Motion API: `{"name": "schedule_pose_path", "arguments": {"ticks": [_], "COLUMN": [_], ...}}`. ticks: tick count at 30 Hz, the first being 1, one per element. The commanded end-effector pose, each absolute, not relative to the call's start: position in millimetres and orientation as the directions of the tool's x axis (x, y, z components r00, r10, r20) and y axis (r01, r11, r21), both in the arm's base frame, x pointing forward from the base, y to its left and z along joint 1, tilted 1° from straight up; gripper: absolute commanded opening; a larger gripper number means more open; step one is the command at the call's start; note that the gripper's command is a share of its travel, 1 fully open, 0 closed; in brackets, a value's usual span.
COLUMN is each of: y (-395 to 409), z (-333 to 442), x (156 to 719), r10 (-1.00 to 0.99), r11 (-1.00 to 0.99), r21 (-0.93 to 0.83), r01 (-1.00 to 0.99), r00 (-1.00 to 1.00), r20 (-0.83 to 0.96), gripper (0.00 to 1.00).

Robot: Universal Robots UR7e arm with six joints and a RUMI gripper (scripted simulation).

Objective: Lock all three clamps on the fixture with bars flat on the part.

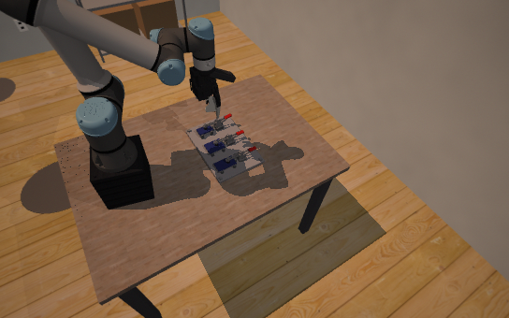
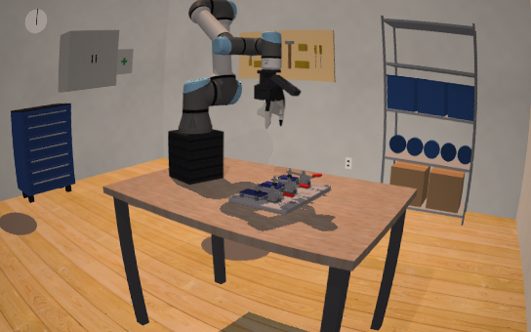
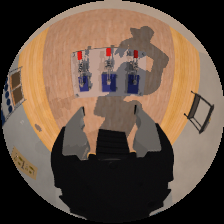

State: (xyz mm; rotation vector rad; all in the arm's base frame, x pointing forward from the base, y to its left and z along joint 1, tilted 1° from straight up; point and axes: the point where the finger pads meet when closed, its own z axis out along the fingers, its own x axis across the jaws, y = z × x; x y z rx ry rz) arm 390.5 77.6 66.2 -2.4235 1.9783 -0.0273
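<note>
A grey fixture plate (image 1: pixel 226 149) lies on the wooden table with three toggle clamps in a row, each with a red handle tip and a blue part. The far clamp (image 1: pixel 216 124), the middle clamp (image 1: pixel 226 140) and the near clamp (image 1: pixel 239 156) all show in the top view. The fixture also shows in the exterior view (image 2: pixel 280 192) and in the wrist view (image 3: pixel 107 74). My gripper (image 2: pixel 273 117) hangs high above the table, fingers pointing down, open and empty. In the wrist view the gripper (image 3: pixel 111 131) is just short of the fixture's blue-part side.
The robot's black base block (image 1: pixel 121 173) stands on the table's left part. A metal shelf (image 2: pixel 429 117) with boxes and a blue drawer cabinet (image 2: pixel 43 148) stand by the walls, far from the table.
</note>
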Motion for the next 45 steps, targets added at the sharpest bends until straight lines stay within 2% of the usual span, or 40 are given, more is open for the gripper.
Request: {"name": "schedule_pose_path", "arguments": {"ticks": [1, 3, 4, 20, 25, 37, 42, 45], "y": [77.1, 77.1, 77.4, 77.4, 77.4, 77.4, 124.8, 124.8], "z": [66.3, 66.3, 66.5, 66.5, 6.5, 6.5, 7.8, 7.8], "x": [391.5, 391.5, 391.1, 391.1, 392.5, 392.5, 428.7, 428.7], "r10": [-0.98, -0.98, -0.98, -0.98, -0.98, -0.98, -0.98, -0.98], "r11": [-0.2, -0.2, -0.2, -0.2, -0.2, -0.2, -0.2, -0.2], "r21": [-0.022, -0.022, -0.022, -0.022, -0.022, -0.022, -0.022, -0.022], "r01": [-0.979, -0.979, -0.979, -0.979, -0.979, -0.979, -0.979, -0.979], "r00": [0.2, 0.2, 0.2, 0.2, 0.2, 0.2, 0.2, 0.2], "r20": [0.005, 0.005, 0.005, 0.005, 0.005, 0.005, 0.005, 0.005], "gripper": [0.58, 0.58, 0.28, 0.28, 0.28, 0.28, 0.28, 0.28]}}
